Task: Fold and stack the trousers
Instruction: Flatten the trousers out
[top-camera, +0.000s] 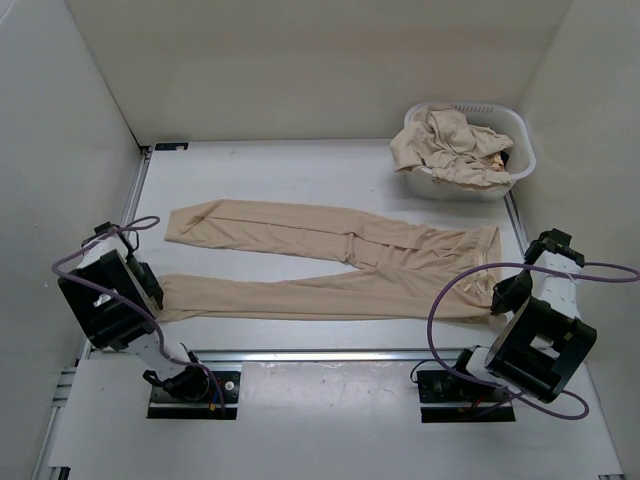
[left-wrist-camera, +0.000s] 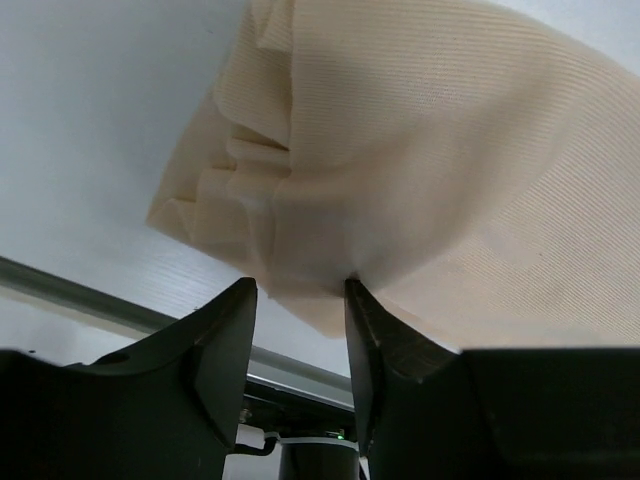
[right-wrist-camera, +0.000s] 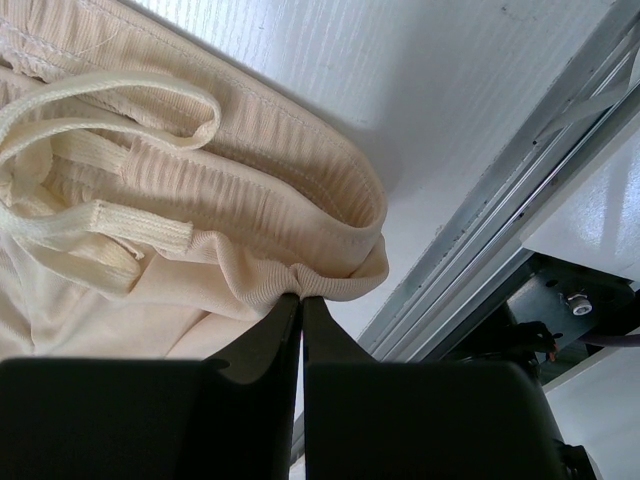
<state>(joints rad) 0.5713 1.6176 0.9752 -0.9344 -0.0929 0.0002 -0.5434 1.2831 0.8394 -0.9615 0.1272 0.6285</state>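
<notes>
One pair of beige soft-cloth trousers (top-camera: 330, 262) lies spread; my right gripper (right-wrist-camera: 301, 298) pinches its waistband, my left gripper (left-wrist-camera: 300, 292) gapes around its near cuff. Grasping step, I judge; next, close left, then fold.

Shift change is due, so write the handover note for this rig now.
Left gripper: jaws part open around the near leg's cuff; grip unclear.
Right gripper: shut, seemingly pinching the waistband corner.
One pair of trousers lies flat on the table, legs leftward; a beige heap fills the basket.
Done: pair spread out. Left: fold it, stack it, then the rest.
</notes>
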